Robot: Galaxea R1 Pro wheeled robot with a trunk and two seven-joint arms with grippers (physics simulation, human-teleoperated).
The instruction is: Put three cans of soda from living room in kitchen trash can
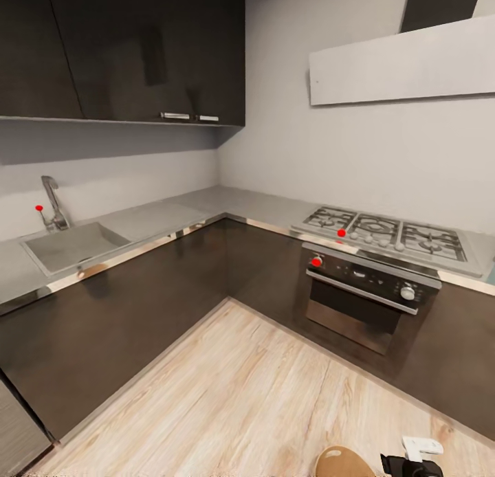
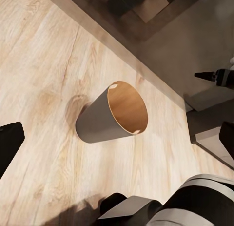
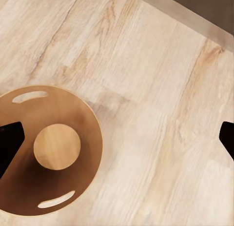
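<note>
The tash can (image 2: 114,113) is a round brown bin standing upright on the kitchen's wood floor, close to the dark cabinet base. My right gripper (image 3: 122,131) hangs open above the edge of the tash can (image 3: 48,148) and looks straight down into it. The bin's pale flat bottom (image 3: 57,146) is bare. My left gripper (image 2: 122,133) is open too, higher up and off to one side of the bin. In the head view the tash can's rim (image 1: 344,462) sits at the lower edge, next to my right arm (image 1: 412,462). The cans of soda are out of view.
Dark cabinets (image 1: 137,305) run along an L-shaped grey countertop (image 1: 227,205). It holds a sink (image 1: 72,247) with a tap at the left and a gas hob (image 1: 385,233) over a steel oven (image 1: 364,298) at the right. Wood floor (image 1: 261,394) stretches ahead.
</note>
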